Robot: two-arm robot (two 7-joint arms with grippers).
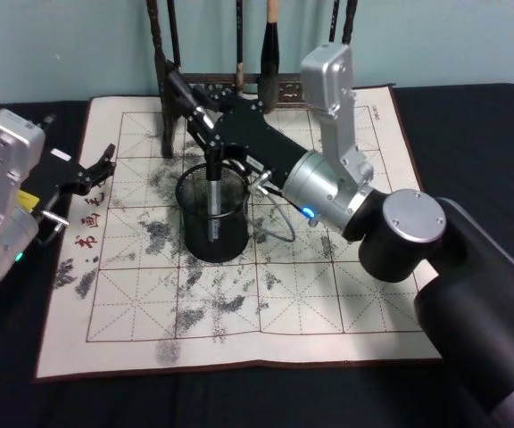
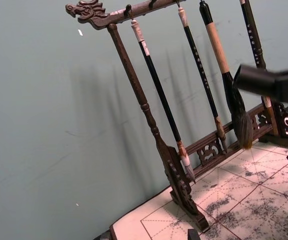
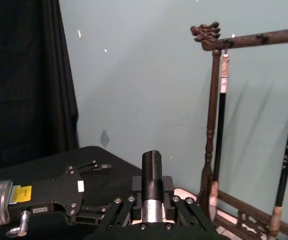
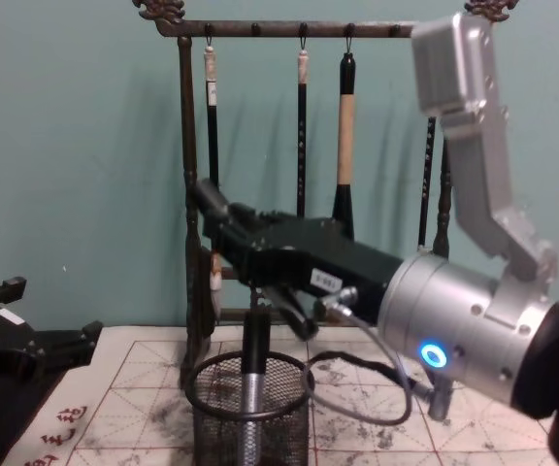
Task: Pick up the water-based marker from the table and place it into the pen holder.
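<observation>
- Your right gripper (image 1: 211, 159) sits directly over the pen holder (image 1: 212, 234), and it's clamped on the water-based marker (image 1: 212, 198) by its upper end. The chest view shows the marker tilted in the fingers with its black end sticking up past them, still above the mesh.
- That hold makes sense to me: gripping near the cap leaves the whole barrel free to go down through the opening without the fingers getting near the rim.
- The marker looks to be still above the opening, not in it yet.
- My read is you're at the let-go step, so opening the fingers here should drop it in.
- Room to move: right behind the gripper stands the brush rack (image 4: 190, 194), with hanging brushes (image 4: 345, 136) close to the arm's far side. Pull out up and back toward you, not forward.
- Below the gripper the rim is the only edge close by. The felt mat (image 1: 328, 303) around the holder is open on the near side.
- Your left gripper (image 1: 96, 167) sits off to the side over the mat's left edge, well apart from the holder, fingers spread and holding nothing. It's out of the way.
</observation>
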